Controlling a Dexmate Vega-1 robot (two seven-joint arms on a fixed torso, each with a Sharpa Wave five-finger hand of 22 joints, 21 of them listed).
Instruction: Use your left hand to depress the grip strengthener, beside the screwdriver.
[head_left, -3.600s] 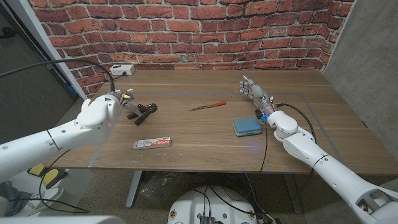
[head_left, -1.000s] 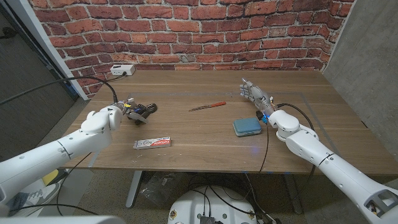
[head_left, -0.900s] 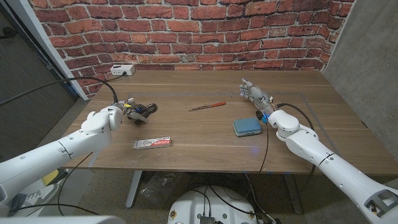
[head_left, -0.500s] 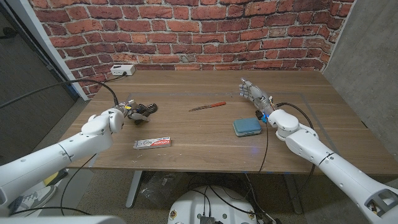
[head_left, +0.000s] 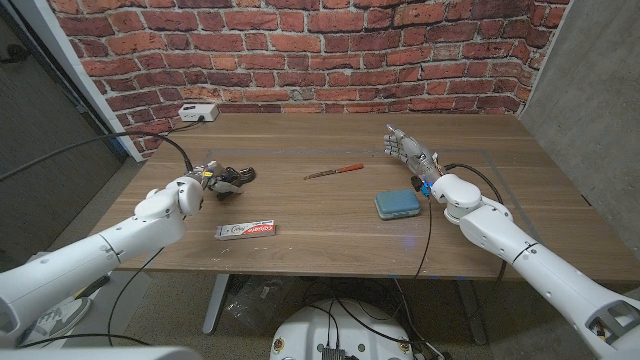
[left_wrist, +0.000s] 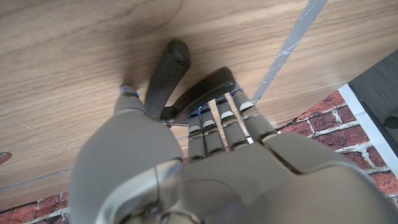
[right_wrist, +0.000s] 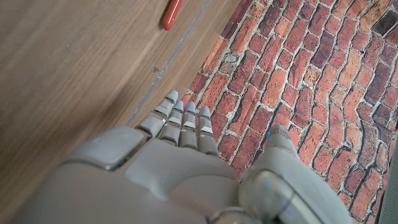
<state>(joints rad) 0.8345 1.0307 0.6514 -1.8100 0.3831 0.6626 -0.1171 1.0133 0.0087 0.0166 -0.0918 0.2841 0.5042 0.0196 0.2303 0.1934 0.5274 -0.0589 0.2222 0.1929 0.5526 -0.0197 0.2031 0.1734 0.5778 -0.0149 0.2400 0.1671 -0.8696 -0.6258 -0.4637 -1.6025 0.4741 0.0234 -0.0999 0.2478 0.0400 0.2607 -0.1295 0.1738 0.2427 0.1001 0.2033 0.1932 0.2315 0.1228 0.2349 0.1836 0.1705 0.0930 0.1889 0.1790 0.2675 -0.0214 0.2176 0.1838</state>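
Left hand (head_left: 207, 176) sits at the table's left side in my head view, against the black two-handled grip strengthener (head_left: 232, 178), well apart from the red-handled screwdriver (head_left: 334, 170). My left wrist view has its fingers (left_wrist: 225, 118) wrapped on one handle, thumb on the other. I judge the grip strengthener (left_wrist: 186, 87) stiff and springy, best squeezed mid-handle.

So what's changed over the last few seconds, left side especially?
The left hand has come down, and the grip strengthener has shifted slightly with it; its fingers now touch the handles. The right hand, screwdriver, toothpaste box and blue case stayed put.
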